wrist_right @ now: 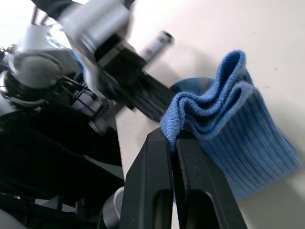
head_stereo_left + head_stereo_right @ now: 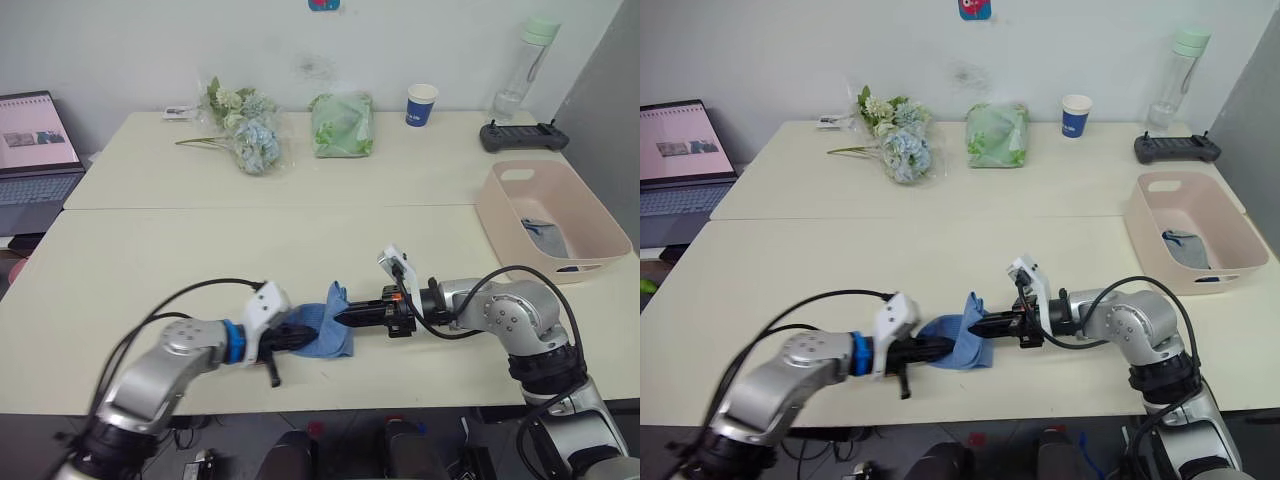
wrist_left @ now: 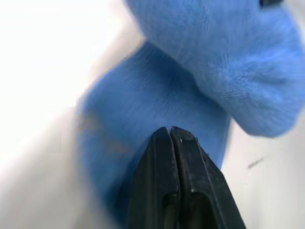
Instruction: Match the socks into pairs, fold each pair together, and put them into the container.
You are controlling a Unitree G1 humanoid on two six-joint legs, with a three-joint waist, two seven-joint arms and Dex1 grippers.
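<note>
Left eye view: one pair of light blue socks point(image 2: 328, 326), bunched together, near the front edge of the bench point(image 2: 150, 270), held from both sides — left hand point(image 2: 300, 337) with fingers pressed together on the pair's one end, right hand point(image 2: 345, 316) with fingers pinching a fold at the other end. One pale pink container point(image 2: 550, 215) at the bench's right edge, holding folded socks point(image 2: 545, 236) of grey and dark colour, number not discernible. Along the back edge: one flower bunch point(image 2: 245, 125), one green bag point(image 2: 342, 123), one blue paper cup point(image 2: 421, 104), one bottle point(image 2: 525, 62), one black controller point(image 2: 523, 135); one laptop point(image 2: 35, 150) off the left edge.
</note>
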